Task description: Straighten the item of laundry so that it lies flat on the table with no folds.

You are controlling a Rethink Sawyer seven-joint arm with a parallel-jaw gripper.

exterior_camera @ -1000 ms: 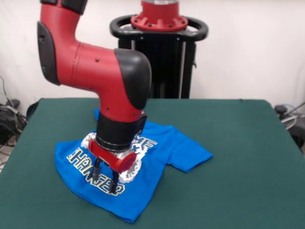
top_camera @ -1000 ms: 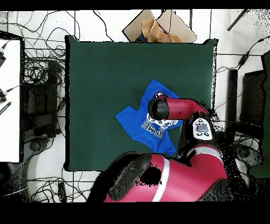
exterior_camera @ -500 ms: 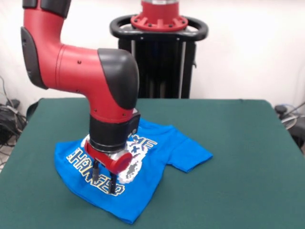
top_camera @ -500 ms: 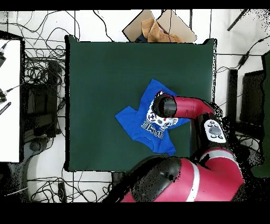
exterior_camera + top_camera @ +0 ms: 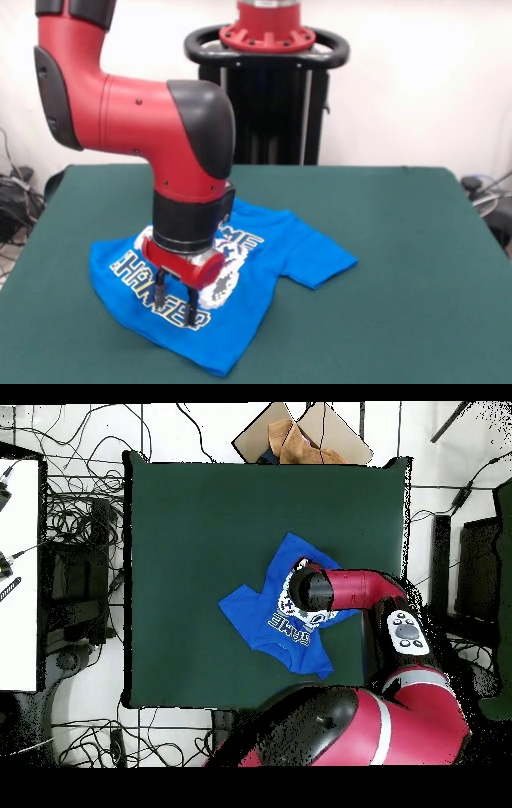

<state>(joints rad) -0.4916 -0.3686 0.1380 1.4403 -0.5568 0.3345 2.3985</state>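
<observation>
Front view, from left to right: the table [image 5: 416,264], covered in dark green cloth, fills the lower part of the scene. On its left half lies the item of laundry [image 5: 264,256], a bright blue T-shirt with its print side up. The shirt's hem end points toward the left and near side, and yellow-white lettering runs along it. One short sleeve [image 5: 324,264] spreads out to the right, lying flat on the cloth. The shirt is not flat: its near edge bunches into a point at the bottom, and the fabric looks rumpled around the print.

The red and black arm [image 5: 152,128] comes down over the shirt's left part. The gripper [image 5: 176,302] points straight down, with its two dark fingers [image 5: 192,307] fully parted and nothing held between them. The tips stand at the lettering; they touch the fabric.

Overhead view: the shirt [image 5: 250,609] lies right of the table's [image 5: 180,534] middle, toward the lower edge. The arm [image 5: 350,589] reaches in from the right and hides the gripper beneath its wrist.
</observation>
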